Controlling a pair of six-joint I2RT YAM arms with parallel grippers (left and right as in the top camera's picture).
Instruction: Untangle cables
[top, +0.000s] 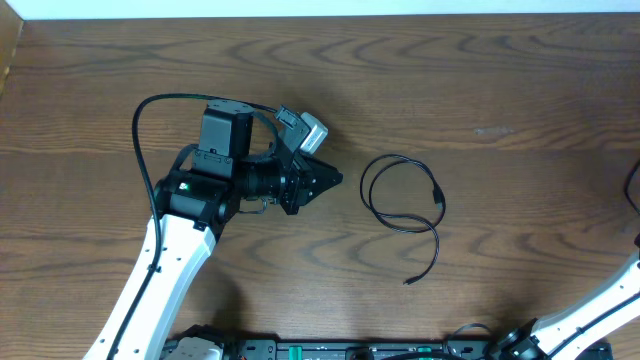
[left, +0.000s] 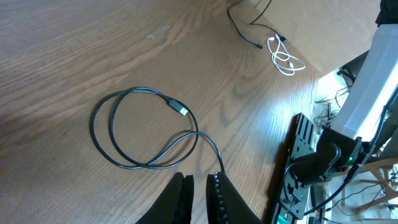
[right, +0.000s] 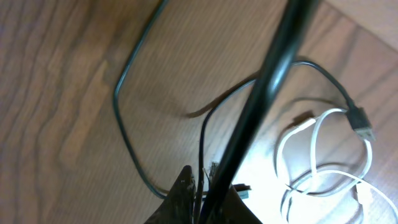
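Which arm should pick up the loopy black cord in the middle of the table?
Left. The left gripper points straight at the black cord, with its tips high above the table. The right arm shows only at the overhead view's bottom right, farther from it.

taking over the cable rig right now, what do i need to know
Left claw: slightly open, empty, pointing at the black cord.
Right claw: near the white cord; nearly shut.
Done: that black cord lies alone on the table in a loose loop.
Left: white cord sits coiled at the table edge beside a second thin black cord; check they are apart.
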